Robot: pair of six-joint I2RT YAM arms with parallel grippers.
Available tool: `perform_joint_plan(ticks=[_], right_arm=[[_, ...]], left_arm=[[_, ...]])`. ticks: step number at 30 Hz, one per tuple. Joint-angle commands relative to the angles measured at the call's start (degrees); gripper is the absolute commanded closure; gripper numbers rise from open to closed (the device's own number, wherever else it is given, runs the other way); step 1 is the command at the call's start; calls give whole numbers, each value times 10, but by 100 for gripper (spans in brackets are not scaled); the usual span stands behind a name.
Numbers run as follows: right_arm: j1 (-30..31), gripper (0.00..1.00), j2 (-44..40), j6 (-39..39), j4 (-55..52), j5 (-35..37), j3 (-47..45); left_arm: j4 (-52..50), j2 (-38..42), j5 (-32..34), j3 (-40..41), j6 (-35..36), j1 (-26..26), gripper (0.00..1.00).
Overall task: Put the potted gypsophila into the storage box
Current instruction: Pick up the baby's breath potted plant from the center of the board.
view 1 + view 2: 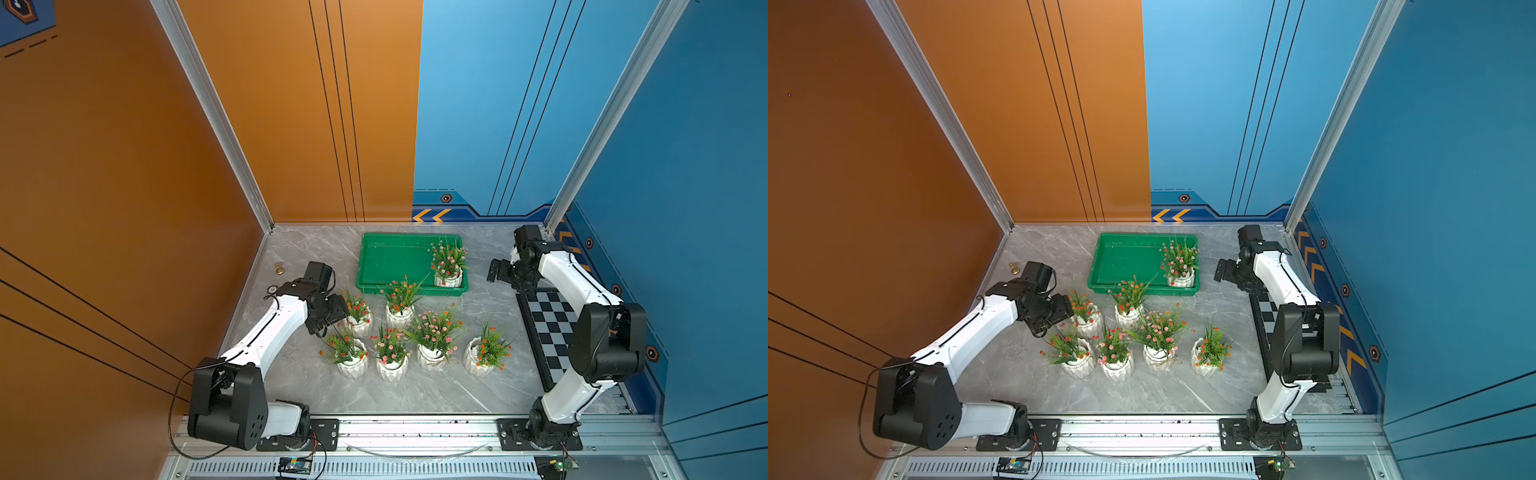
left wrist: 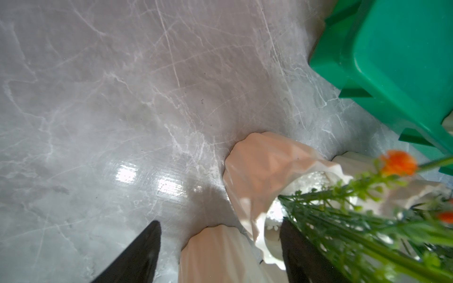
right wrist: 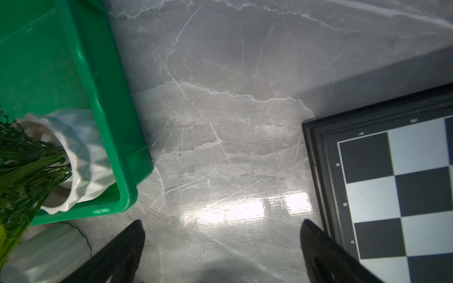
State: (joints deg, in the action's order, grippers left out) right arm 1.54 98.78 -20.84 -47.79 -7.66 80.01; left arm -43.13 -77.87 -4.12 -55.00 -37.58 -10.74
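Note:
The green storage box (image 1: 395, 262) (image 1: 1125, 262) lies at the back of the table. One potted gypsophila (image 1: 448, 280) (image 1: 1181, 279) (image 3: 81, 156) stands in its near right corner. Several more pots stand on the table in front of it. My left gripper (image 1: 337, 328) (image 1: 1065, 322) is low at the left end of this group, beside the back-left pot (image 1: 359, 326). In the left wrist view it (image 2: 219, 224) is open, astride a white ribbed pot (image 2: 213, 257) with a gap on each side. An orange-flowered pot (image 2: 259, 171) stands just beyond. My right gripper (image 1: 494, 272) (image 3: 221, 220) is open over bare table.
A black-and-grey checkered board (image 1: 548, 328) (image 3: 404, 183) lies along the right side under the right arm. A small brass piece (image 1: 279, 269) stands at the back left. Orange and blue walls enclose three sides. The box corner (image 2: 397, 61) is close beyond the left gripper.

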Motion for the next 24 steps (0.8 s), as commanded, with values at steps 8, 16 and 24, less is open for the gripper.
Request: perform_joint_plan(ticks=[8,16,24], right_arm=[[2,0,-15,10,4,-8,-7],[2,0,-15,10,4,-8,-10],[1,0,-16,12,4,-5,-12]], left_arm=[[9,-36,20,-16,-3,-25,37],[10,-56,33,-27,0,-39,48],[10,-70,41,-35,4,-47,59]])
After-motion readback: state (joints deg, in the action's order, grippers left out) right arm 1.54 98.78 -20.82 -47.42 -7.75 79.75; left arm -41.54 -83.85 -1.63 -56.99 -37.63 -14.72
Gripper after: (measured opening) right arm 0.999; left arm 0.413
